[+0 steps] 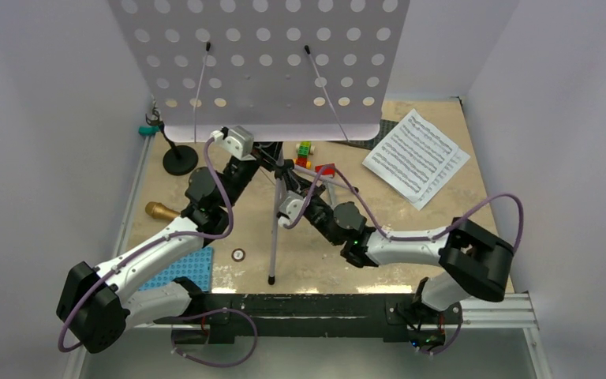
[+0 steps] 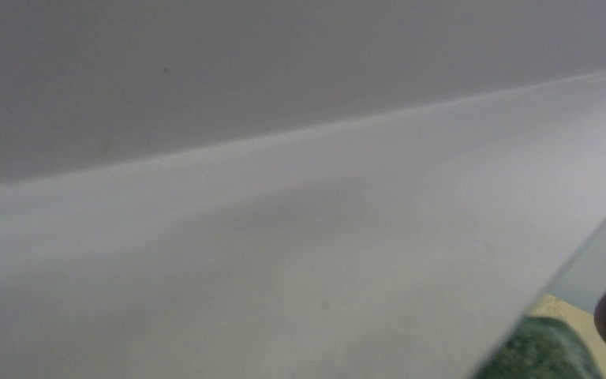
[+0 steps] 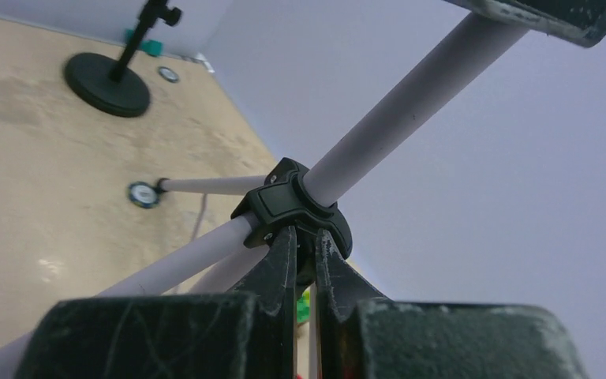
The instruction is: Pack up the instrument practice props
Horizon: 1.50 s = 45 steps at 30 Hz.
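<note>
Left arm (image 1: 166, 245) and right arm (image 1: 410, 241) reach inward; right tool (image 3: 306, 237) — jaws pinched together.

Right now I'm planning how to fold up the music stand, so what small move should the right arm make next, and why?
Probably ease the black hub a little way along the pole to test whether the legs start folding. The right gripper looks shut on that hub, the legs are splayed, and the music stand is upright, so it cannot be packed yet.

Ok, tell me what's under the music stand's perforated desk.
Below its lower edge show the stand's black hub, a lavender leg and some coloured bricks. The desk covers the table farther back, so anything there cannot be seen.
</note>
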{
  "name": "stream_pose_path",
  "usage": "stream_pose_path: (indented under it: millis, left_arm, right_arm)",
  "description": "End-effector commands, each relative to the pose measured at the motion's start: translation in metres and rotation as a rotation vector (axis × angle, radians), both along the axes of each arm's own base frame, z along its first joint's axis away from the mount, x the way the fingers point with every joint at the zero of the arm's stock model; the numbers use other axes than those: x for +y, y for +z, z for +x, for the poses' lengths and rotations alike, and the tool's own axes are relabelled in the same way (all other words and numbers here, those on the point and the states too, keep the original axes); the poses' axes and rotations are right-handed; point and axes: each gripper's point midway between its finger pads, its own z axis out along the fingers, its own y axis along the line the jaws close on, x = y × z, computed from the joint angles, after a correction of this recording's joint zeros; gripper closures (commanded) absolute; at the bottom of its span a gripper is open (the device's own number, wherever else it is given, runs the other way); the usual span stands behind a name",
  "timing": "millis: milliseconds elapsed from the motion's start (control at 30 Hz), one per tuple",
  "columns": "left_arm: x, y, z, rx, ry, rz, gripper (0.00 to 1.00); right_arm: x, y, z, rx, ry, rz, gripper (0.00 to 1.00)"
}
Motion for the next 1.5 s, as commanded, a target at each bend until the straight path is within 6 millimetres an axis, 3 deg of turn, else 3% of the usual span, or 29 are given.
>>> stream_pose_path:
  millis: [0, 133, 333, 467, 533, 733, 933, 1000, 1167, 1333, 1467]
  left_arm:
    - [-0.019, -0.042, -0.001, 0.120, -0.079, 0.062, 1.00]
    - [-0.021, -0.042, -0.001, 0.125, -0.084, 0.063, 1.00]
    - [-0.019, -0.046, 0.001, 0.133, -0.070, 0.066, 1.00]
    - [-0.017, -0.045, 0.005, 0.132, -0.047, 0.067, 1.00]
    - [-0.016, -0.044, 0.008, 0.130, -0.033, 0.072, 1.00]
    - [-0.010, -0.042, 0.015, 0.133, 0.016, 0.068, 1.00]
    - [-0.009, -0.042, 0.015, 0.132, 0.020, 0.063, 1.00]
    - [-0.010, -0.041, 0.014, 0.133, 0.012, 0.058, 1.00]
    - [-0.010, -0.039, 0.008, 0.134, -0.005, 0.046, 1.00]
    - [-0.012, -0.040, 0.004, 0.130, -0.012, 0.052, 1.00]
    - [-0.014, -0.040, 0.001, 0.120, -0.014, 0.058, 1.00]
  right_arm:
    - [-0.012, -0.039, -0.002, -0.226, -0.151, -0.274, 1.00]
    - [-0.018, -0.044, -0.006, -0.269, -0.223, -0.277, 1.00]
    - [-0.021, -0.018, -0.018, -0.107, -0.167, -0.120, 1.00]
    - [-0.025, 0.007, -0.026, 0.098, -0.125, -0.003, 0.53]
    - [-0.029, 0.014, -0.032, 0.191, -0.113, 0.056, 0.42]
    - [-0.034, 0.001, -0.056, 0.453, -0.044, 0.153, 0.37]
    - [-0.021, -0.035, -0.107, 0.862, 0.110, 0.190, 0.39]
    - [-0.022, -0.045, -0.113, 1.021, 0.099, 0.258, 0.39]
    - [-0.035, -0.051, -0.104, 1.363, 0.154, 0.531, 0.40]
    - [-0.048, -0.016, -0.085, 1.500, 0.258, 0.753, 0.34]
    - [-0.046, 0.018, -0.059, 1.583, 0.336, 0.852, 0.30]
